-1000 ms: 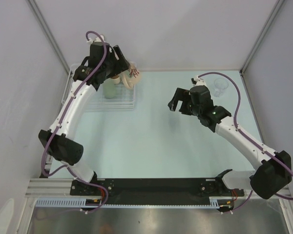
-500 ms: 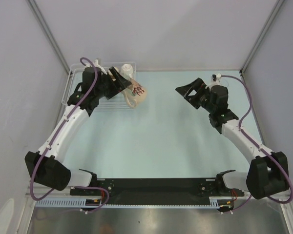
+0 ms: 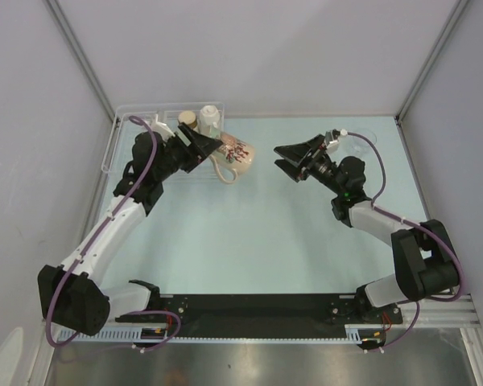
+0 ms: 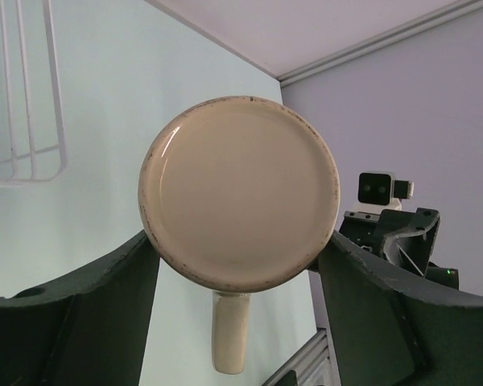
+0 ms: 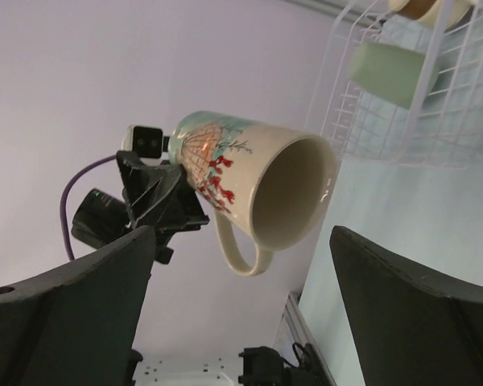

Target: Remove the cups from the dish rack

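Item: beige cup (image 3: 235,157), red/green print on side, one handle. Loc.: off the table, held in air over far-left part of tabletop (image 3: 249,233), just beside right edge of dish rack (image 3: 137,153), outside its rim. Attitude: lying on its side, mouth twd right edge of table, base twd rack, handle on the near-edge side. Left gripper (image 3: 209,149): clamped on the cup at base end; left wrist view shows round base filling the gap, one finger (image 4: 88,314) pressed to each flank, handle hanging below btwn them. Right gripper (image 3: 280,158): over far-centre of table, right of the cup, tips aimed at its mouth, near but not touching; fingers (image 5: 64,314) spread wide, nothing btwn them; right wrist view looks straight into the cup's open mouth, cup sits in the gap only by line of sight. Dish rack: far-left corner of tabletop, white grid bars. In rack, along its far edge: brown cup (image 3: 187,119), white cup (image 3: 210,115); nearer, about mid-rack: pale green cup (image 3: 210,129); green one stands on end per right wrist view.
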`<state>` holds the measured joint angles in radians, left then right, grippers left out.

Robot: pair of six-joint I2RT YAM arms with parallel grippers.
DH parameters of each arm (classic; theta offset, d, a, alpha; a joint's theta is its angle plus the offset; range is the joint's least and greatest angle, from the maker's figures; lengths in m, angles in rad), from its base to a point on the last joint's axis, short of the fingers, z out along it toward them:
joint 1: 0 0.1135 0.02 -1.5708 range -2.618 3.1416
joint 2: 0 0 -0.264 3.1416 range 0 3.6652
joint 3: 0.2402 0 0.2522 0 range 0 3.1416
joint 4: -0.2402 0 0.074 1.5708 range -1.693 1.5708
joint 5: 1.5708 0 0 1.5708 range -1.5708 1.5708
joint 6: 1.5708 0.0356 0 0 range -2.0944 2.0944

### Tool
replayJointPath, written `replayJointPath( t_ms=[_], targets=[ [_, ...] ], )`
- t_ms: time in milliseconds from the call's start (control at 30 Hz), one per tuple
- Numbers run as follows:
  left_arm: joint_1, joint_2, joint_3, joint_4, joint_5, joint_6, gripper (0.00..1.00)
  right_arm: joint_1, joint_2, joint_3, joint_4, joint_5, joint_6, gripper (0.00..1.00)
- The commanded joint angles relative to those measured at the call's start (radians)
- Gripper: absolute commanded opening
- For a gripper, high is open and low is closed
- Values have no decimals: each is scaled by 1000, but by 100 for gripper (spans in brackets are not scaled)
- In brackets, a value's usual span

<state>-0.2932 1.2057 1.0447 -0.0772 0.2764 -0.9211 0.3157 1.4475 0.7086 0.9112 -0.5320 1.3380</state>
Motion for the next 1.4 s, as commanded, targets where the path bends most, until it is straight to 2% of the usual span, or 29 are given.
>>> replayJointPath(
  t_ms=[0,533,767,867,967,1000,1167,1200,1367],
  targets=[
    [0,-67,-20,238,50,-81,0,55,-13,61,49,-42,-23,96],
    [-32,-118,-87,307,58,-128,0,152,148,157,109,-52,4,95],
    [-46,-143,-110,301,56,-133,0,184,224,236,149,-56,20,90],
    [-50,-146,-115,298,56,-133,0,195,261,279,170,-57,33,84],
    [-57,-146,-117,298,53,-131,0,209,290,311,190,-59,50,76],
    [-57,-146,-117,297,53,-131,1,209,295,315,198,-59,55,70],
    [-63,-144,-118,297,58,-131,0,226,326,330,229,-62,76,58],
    [-63,-144,-120,297,58,-131,0,227,330,333,233,-65,79,51],
    [-70,-140,-124,297,58,-131,1,235,353,351,271,-75,110,31]
  ],
)
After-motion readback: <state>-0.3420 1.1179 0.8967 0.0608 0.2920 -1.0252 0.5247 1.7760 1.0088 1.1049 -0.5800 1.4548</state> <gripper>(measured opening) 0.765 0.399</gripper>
